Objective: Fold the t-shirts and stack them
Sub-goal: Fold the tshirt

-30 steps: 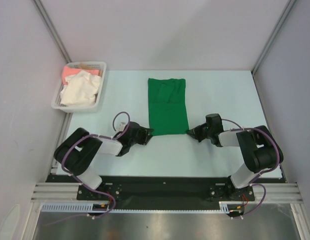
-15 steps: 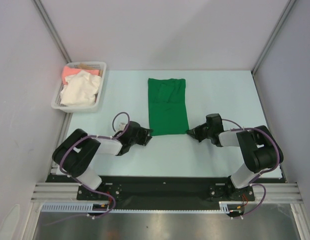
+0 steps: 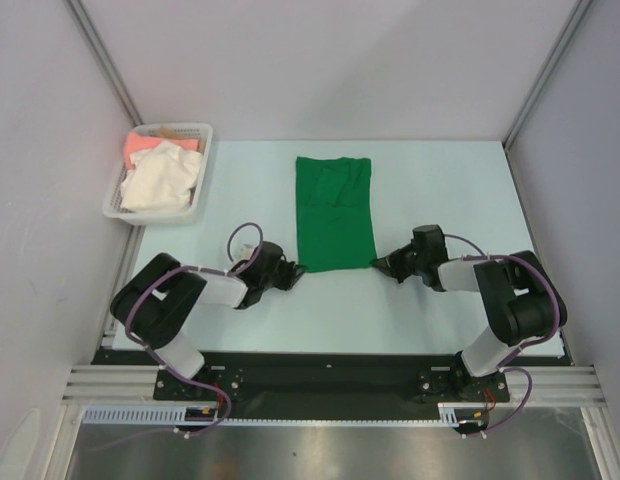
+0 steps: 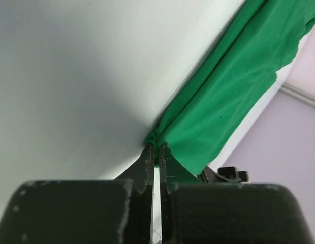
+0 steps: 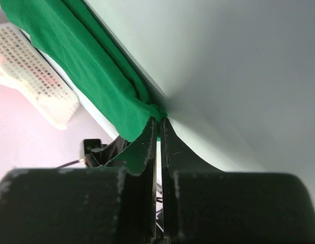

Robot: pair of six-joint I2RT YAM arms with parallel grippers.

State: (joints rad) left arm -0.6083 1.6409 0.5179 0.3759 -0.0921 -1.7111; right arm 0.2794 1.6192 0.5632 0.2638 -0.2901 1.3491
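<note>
Apparently three t-shirts (image 3: 335,215), one basket (image 3: 155,216).

One green t-shirt (image 3: 335,215), one cream-white t-shirt (image 3: 162,180), one salmon-pink t-shirt (image 3: 140,147), one basket (image 3: 155,216), and two hands: left hand (image 3: 297,268), right hand (image 3: 379,265).

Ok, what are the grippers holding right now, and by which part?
Both hold the green t-shirt: left gripper pinches its near left corner, right gripper its near right corner.

Bright, even light, soft shadows; wrist views blurred up close
</note>
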